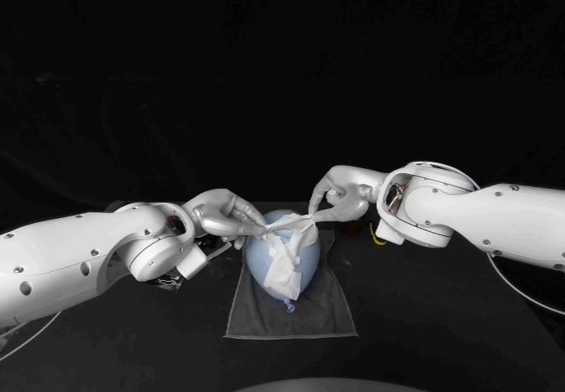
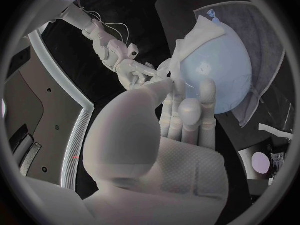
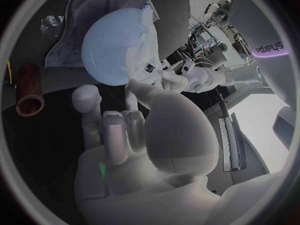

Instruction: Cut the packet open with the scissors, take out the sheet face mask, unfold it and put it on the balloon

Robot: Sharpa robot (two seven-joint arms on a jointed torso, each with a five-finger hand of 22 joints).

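Note:
A pale blue balloon (image 1: 300,245) (image 2: 219,75) (image 3: 109,45) lies on a grey cloth (image 1: 300,318), knot end toward me. The white sheet face mask (image 1: 280,265) (image 2: 194,40) (image 3: 149,35) is draped crumpled along the balloon's top. My left hand (image 1: 229,216) (image 2: 178,115) pinches the mask's far left edge just above the balloon. My right hand (image 1: 339,198) (image 3: 140,115) pinches the far right edge, stretched as a thin strip to the balloon's far end. The two hands are close together over that end.
A brown tube (image 3: 28,92) and a yellow-handled object (image 1: 377,234) lie on the black table right of the cloth, under my right wrist. A dark cluttered object (image 1: 176,278) sits under my left forearm. The cloth (image 2: 265,45) reaches past the balloon toward me.

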